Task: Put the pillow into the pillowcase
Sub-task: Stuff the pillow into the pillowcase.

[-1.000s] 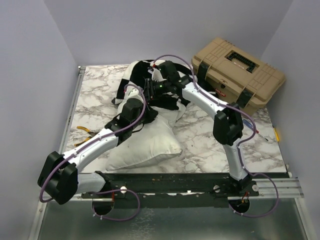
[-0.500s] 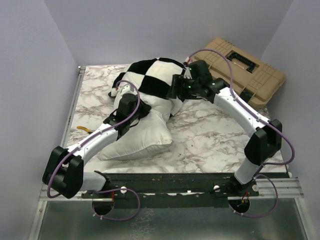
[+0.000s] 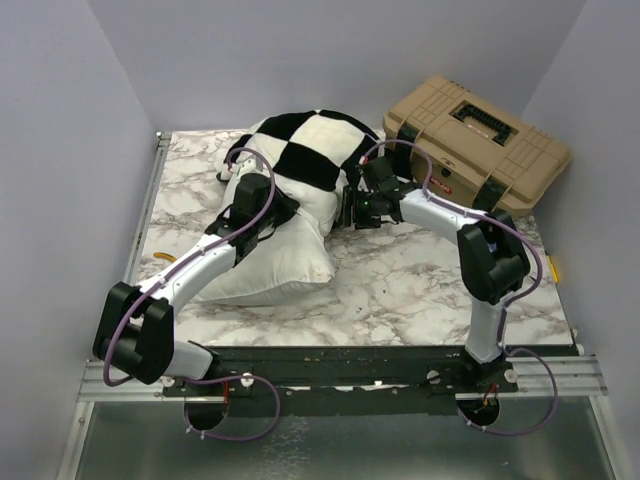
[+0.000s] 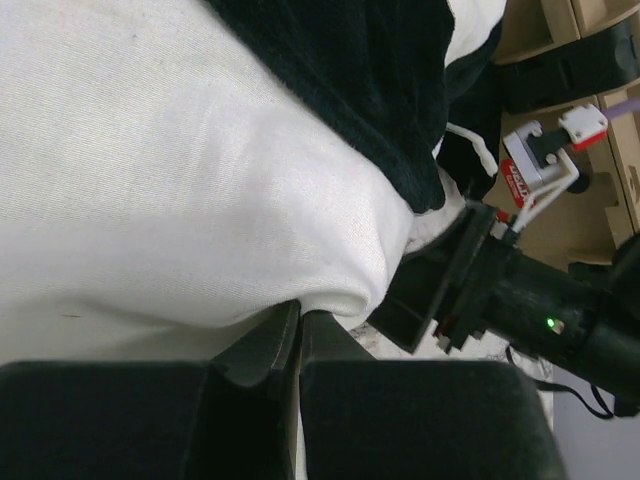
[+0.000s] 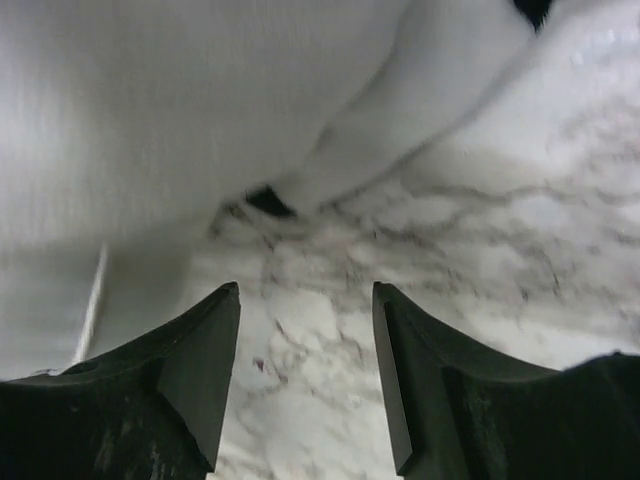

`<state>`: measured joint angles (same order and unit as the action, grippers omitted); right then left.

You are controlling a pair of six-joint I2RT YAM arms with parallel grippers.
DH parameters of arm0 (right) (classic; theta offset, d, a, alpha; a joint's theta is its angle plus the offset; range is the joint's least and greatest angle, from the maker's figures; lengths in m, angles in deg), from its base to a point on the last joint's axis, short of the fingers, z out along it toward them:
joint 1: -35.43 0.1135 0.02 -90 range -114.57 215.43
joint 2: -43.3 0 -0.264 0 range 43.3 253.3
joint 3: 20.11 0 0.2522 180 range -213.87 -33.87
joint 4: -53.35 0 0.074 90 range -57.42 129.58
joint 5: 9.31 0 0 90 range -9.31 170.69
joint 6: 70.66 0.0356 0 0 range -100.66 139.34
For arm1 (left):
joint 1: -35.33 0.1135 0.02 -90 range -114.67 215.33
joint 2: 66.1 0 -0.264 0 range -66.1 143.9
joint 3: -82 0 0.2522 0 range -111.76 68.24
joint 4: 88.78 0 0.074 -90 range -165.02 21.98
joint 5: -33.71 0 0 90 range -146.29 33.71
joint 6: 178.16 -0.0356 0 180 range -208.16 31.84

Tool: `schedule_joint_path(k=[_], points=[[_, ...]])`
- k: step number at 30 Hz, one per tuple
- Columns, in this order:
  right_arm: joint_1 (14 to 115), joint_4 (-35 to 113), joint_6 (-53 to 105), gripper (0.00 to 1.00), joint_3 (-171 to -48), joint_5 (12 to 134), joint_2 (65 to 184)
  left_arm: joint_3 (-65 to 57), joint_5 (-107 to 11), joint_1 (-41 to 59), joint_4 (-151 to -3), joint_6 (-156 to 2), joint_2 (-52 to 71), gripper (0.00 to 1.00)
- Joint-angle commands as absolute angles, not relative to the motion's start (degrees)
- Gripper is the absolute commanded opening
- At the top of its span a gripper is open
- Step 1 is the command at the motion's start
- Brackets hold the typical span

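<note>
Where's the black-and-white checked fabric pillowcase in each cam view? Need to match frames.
Top external: black-and-white checked fabric pillowcase, upper centre.
Left wrist: pillowcase at top centre, dark edge showing.
Right wrist: pillowcase across the upper part, blurred.
Shared landmark: right gripper, in all three views, nothing between its fingers.

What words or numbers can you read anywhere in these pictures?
No text can be read in any view.
Small red label near the tan case: it has some marks, but they are too small and blurred to read.
Tan case: no lettering shows on it.
</note>
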<state>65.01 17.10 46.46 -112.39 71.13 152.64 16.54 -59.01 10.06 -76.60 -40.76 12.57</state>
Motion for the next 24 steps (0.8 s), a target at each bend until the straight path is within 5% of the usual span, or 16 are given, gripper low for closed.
schedule_joint_path(k=[1,6,10,11,12,15,20,24], points=[[65.21,25.74,49.83,0.62,-117.75,70.79,158.84,13.66,-56.8,10.8,-77.33,-40.52,13.69,0.0],[65.21,28.1,53.33,0.57,-124.38,70.94,168.08,12.36,-56.3,11.12,-76.8,-40.35,13.79,0.0],[65.18,25.96,54.0,0.08,-128.74,69.7,172.77,10.09,-52.89,12.16,-75.9,-43.18,13.55,0.0],[65.22,24.92,53.59,0.02,-128.86,69.69,172.58,8.85,-51.69,12.49,-75.35,-45.81,13.57,0.0],[65.22,24.77,53.18,0.01,-127.87,69.53,171.59,6.61,-49.94,12.56,-74.12,-49.7,14.02,0.08],[65.19,27.06,51.79,0.0,-122.93,66.92,166.78,-2.07,-45.72,12.12,-62.17,-60.17,16.66,0.59],[65.11,28.5,52.97,0.0,-118.58,59.15,161.52,-8.61,-46.9,8.98,-56.61,-66.65,17.53,0.68],[64.86,28.25,54.04,0.0,-118.47,55.97,159.91,-8.93,-41.75,6.32,-56.75,-62.66,21.03,0.56]])
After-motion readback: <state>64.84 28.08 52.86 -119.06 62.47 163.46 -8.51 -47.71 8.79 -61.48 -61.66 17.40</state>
